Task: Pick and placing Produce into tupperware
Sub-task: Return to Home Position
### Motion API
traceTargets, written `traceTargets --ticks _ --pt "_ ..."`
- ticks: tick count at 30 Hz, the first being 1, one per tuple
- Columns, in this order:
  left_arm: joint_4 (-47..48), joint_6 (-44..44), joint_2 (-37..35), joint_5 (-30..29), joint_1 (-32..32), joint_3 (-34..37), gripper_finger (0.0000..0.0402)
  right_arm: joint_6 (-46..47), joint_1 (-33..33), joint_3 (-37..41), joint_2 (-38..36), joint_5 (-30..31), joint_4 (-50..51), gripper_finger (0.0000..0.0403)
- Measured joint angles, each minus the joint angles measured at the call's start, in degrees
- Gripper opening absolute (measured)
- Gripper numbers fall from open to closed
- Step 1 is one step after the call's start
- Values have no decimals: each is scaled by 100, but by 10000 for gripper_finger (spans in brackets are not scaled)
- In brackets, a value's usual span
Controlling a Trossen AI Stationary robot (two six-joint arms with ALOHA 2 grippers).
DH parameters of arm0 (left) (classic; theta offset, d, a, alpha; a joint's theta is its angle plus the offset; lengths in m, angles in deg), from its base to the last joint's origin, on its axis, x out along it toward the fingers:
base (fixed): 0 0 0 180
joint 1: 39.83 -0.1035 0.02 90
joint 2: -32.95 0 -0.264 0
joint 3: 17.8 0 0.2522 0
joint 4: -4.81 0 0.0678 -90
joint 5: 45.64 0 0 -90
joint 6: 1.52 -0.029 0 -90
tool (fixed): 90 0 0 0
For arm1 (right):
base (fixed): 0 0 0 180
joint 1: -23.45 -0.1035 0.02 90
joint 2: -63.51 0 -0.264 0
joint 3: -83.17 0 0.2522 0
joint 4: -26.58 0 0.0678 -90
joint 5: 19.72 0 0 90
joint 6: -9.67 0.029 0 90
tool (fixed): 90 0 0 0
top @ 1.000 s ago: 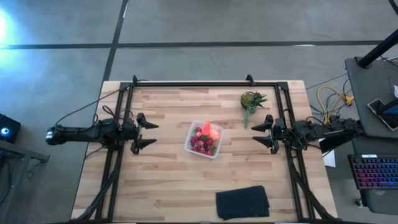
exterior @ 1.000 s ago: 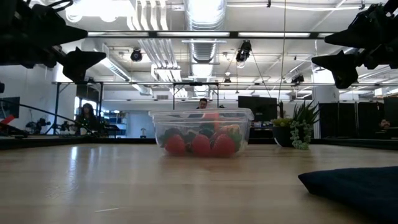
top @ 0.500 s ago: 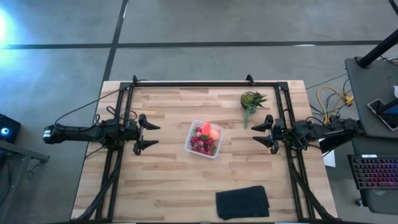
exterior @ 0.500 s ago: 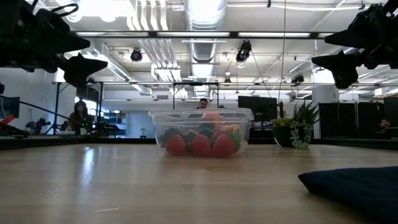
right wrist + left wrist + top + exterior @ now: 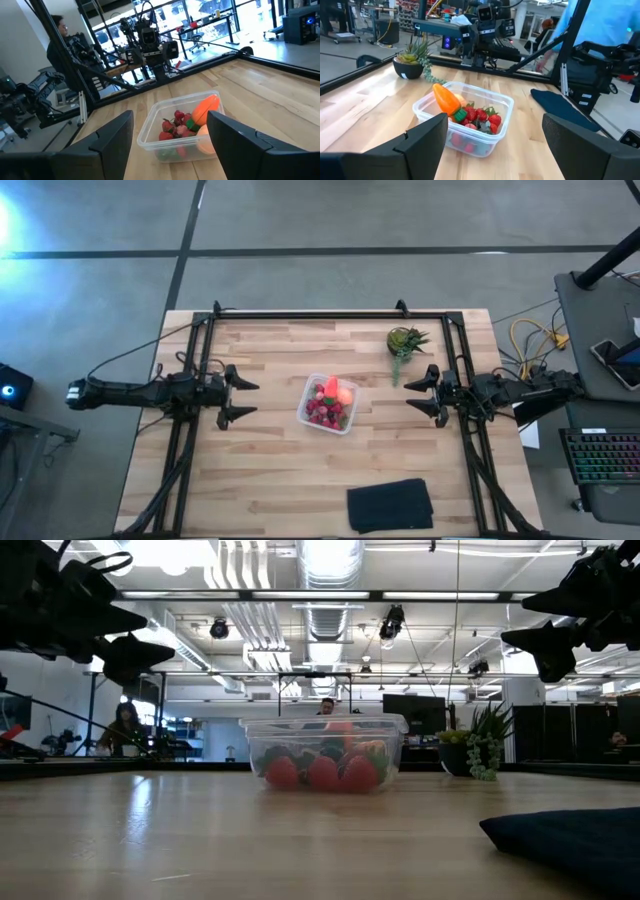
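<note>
The clear tupperware (image 5: 328, 404) stands on its base in the middle of the table, also in the low view (image 5: 325, 751). Inside it lie red berries (image 5: 481, 119), an orange carrot with a green end (image 5: 447, 100) leaning up against the wall, and a round orange-red fruit (image 5: 346, 394). My left gripper (image 5: 236, 396) hovers open above the table to the box's left, fingers pointing at it. My right gripper (image 5: 425, 393) hovers open to the box's right, also facing it. Both are apart from the box.
A small spiky green plant in a pot (image 5: 405, 341) stands near the far right of the table, close to my right gripper. A flat black cloth (image 5: 390, 505) lies at the near edge. A black frame (image 5: 320, 315) runs around the table. A person (image 5: 62, 35) is beyond the table.
My left gripper has moved slightly toward the tupperware, staying open and level. My right gripper and the box have kept still.
</note>
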Motion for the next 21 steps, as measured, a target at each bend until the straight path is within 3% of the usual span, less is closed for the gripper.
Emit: traceTargets --ticks 21 --pt "0 0 215 1 2 4 310 0 0 0 0 0 0 247"
